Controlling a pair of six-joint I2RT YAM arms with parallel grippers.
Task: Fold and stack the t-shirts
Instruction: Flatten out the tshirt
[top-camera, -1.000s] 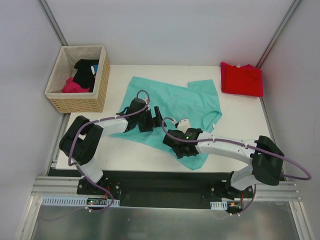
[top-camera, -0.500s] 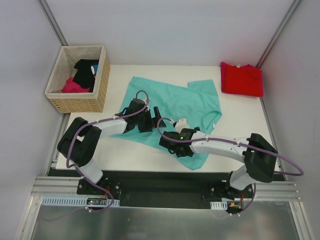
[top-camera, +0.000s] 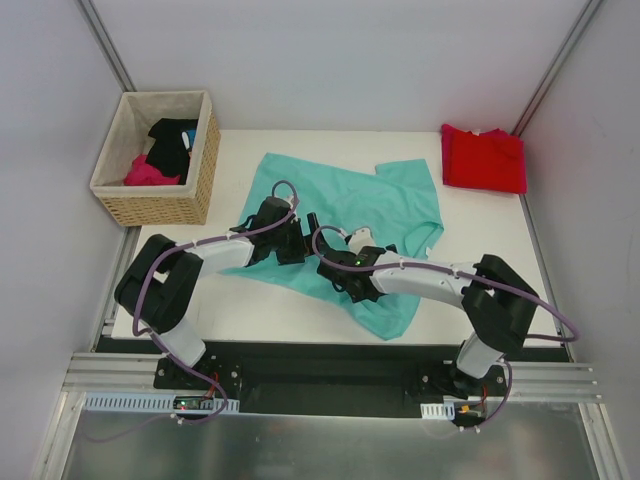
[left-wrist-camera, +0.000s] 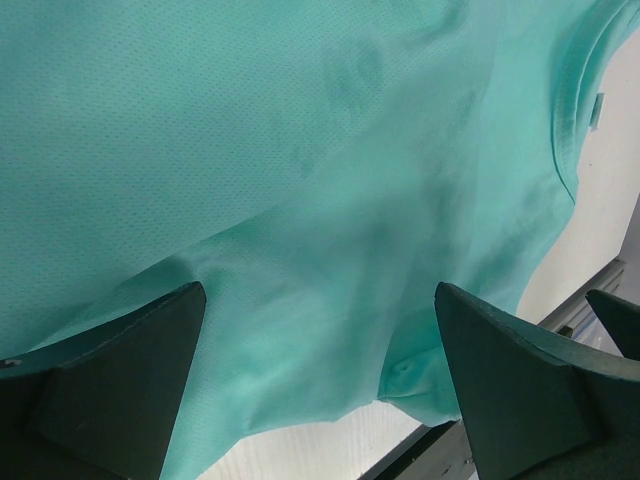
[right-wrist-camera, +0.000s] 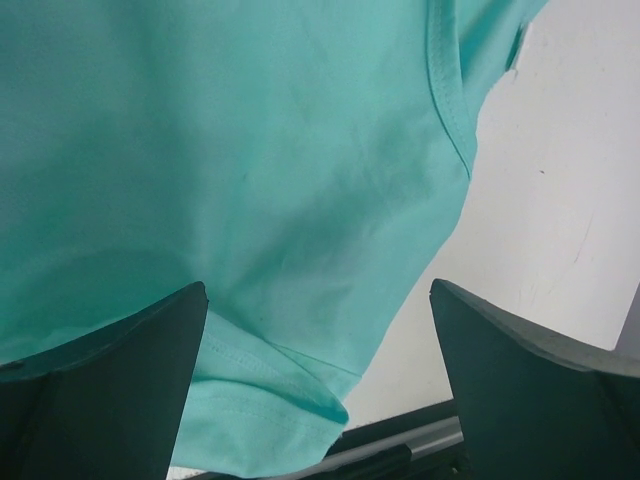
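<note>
Hovering low over the teal t-shirt (top-camera: 350, 205), the left gripper (left-wrist-camera: 320, 295) and right gripper (right-wrist-camera: 318, 290) are both spread wide, pinching nothing.
The teal t-shirt lies opened out and rumpled at the centre of the table (top-camera: 480, 250). The red t-shirt (top-camera: 484, 158) sits folded at the 1 o'clock corner, well apart from it. Both grippers hang near each other toward the shirt's 6 o'clock part. A wicker basket (top-camera: 150, 205) at 10 o'clock holds black and pink garments.

I see pale grey walls (top-camera: 330, 60) enclosing a white surface (top-camera: 480, 235); aluminium rail (top-camera: 110, 380) along its near edge; soft, even light.
</note>
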